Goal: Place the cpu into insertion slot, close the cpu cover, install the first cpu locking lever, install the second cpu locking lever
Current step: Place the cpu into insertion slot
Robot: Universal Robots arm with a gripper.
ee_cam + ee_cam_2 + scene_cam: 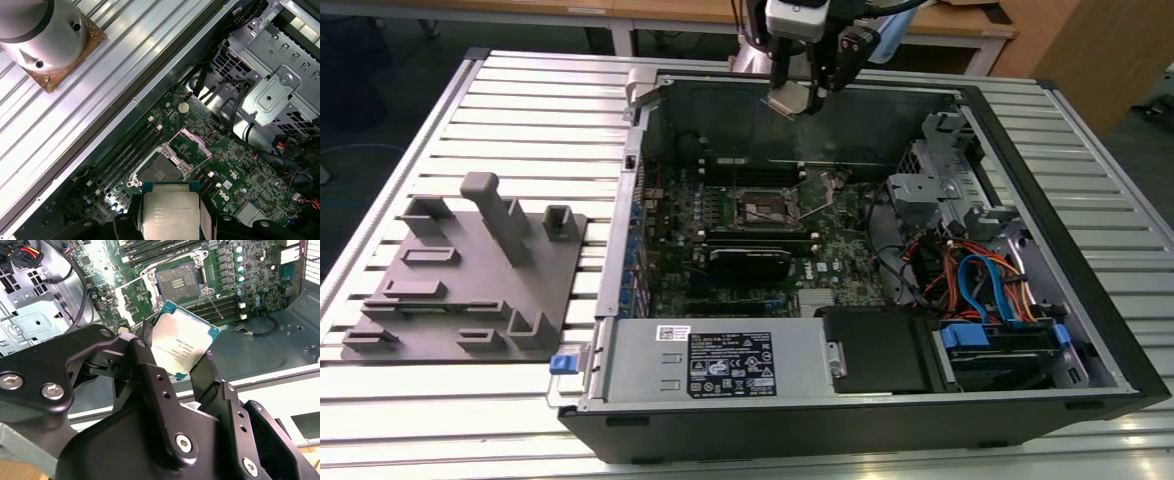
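The cpu [182, 345] is clamped at two opposite edges by the black jaws, which are closed against it. Their bodies hide its gripped edges and its near corner in both wrist views, and its underside is unseen. In the exterior view the arm is cut off at the upper frame edge, and the cpu [790, 102] appears as a small, pale, tilted patch in front of the far wall of the open computer case [854, 440] on the slatted desk [520, 100]. Being square, it has no long axis. Its silver-beige metal face, finely printed and bordered in green, is turned toward the wrist cameras. The socket [159, 174] lies well below, with the cpu cover [198, 142] raised beside it. The locking levers are hard to make out.
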